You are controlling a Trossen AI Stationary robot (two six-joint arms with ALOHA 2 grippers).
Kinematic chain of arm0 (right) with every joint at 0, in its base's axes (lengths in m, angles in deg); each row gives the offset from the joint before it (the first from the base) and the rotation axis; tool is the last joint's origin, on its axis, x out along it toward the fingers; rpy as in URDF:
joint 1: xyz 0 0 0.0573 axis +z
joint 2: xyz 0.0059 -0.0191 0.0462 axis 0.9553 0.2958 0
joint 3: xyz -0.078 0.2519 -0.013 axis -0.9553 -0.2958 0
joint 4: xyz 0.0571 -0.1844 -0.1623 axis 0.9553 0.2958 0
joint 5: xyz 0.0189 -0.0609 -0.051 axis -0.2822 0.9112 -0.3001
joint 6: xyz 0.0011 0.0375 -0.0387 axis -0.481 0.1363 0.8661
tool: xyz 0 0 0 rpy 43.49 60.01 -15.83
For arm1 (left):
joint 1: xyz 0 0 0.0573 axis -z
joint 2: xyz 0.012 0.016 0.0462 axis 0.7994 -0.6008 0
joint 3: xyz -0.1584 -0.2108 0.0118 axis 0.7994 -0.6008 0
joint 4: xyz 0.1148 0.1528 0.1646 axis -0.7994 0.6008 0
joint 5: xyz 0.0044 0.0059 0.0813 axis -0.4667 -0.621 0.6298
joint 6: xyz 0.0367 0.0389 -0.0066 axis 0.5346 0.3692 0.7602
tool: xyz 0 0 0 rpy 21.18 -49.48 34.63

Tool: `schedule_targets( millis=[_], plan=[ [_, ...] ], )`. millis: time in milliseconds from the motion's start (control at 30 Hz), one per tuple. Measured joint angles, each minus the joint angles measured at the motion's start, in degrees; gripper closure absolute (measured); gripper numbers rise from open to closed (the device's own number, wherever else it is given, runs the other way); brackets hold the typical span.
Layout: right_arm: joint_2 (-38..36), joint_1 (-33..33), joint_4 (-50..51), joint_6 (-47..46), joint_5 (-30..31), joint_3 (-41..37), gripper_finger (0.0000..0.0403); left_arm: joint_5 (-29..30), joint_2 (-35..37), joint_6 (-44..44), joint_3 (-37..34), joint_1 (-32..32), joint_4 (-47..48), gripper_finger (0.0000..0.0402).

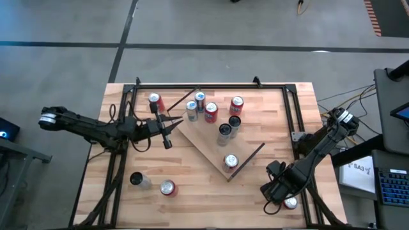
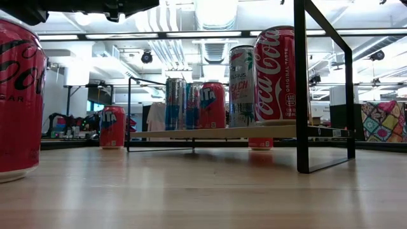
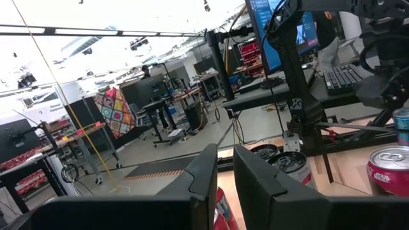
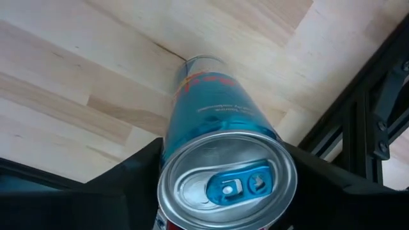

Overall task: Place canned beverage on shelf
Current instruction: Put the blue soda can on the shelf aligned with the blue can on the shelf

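Fingers of the right gripper (image 4: 223, 191) flank a slim blue can (image 4: 214, 115) at the high view's lower right, not yet clamped, presumably for carrying to the shelf (image 1: 211, 148). Idle at centre left, the left gripper (image 1: 167, 137) is pinched nearly shut on nothing.

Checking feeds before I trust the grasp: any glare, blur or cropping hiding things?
Right wrist view: blue can sharp, its top crowding the bottom edge, between the right gripper's dark fingers. Low view: ceiling lights blown out, the near red can looms, cropped. Left wrist view: bright ceiling washed out, the room behind still readable. High view: even light, soft shadows.
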State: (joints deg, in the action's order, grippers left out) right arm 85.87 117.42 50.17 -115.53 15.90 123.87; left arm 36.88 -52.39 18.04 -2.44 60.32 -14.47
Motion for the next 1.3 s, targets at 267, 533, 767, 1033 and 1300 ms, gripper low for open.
schedule_targets(
  millis=[267, 533, 767, 1033, 1300],
  plan=[
    [-0.03, 0.00, -0.31, -0.19, -0.07, 0.02, 0.0176, 0.00, -0.09, 0.00, 0.00, 0.00, 0.00, 0.0365],
    [-0.83, 0.00, 0.82, -0.14, -0.10, 1.14, 0.0173, 0.00, -0.09, 0.00, 0.16, 0.00, 0.00, 0.0365],
    [-1.54, -0.02, 7.96, -0.17, 0.35, 6.61, 0.0172, 0.00, -0.09, 0.00, 0.20, 0.00, 0.02, 0.0365],
    [-1.59, -0.02, 15.16, 0.60, 10.80, 18.07, 0.0171, 0.00, -0.09, -0.01, 0.21, 0.00, 0.00, 0.0365],
    [-1.70, -0.02, 16.37, 3.10, 14.68, 29.12, 0.0171, 0.00, -0.09, -0.06, 0.20, 0.00, 0.00, 0.0365]
  ],
)
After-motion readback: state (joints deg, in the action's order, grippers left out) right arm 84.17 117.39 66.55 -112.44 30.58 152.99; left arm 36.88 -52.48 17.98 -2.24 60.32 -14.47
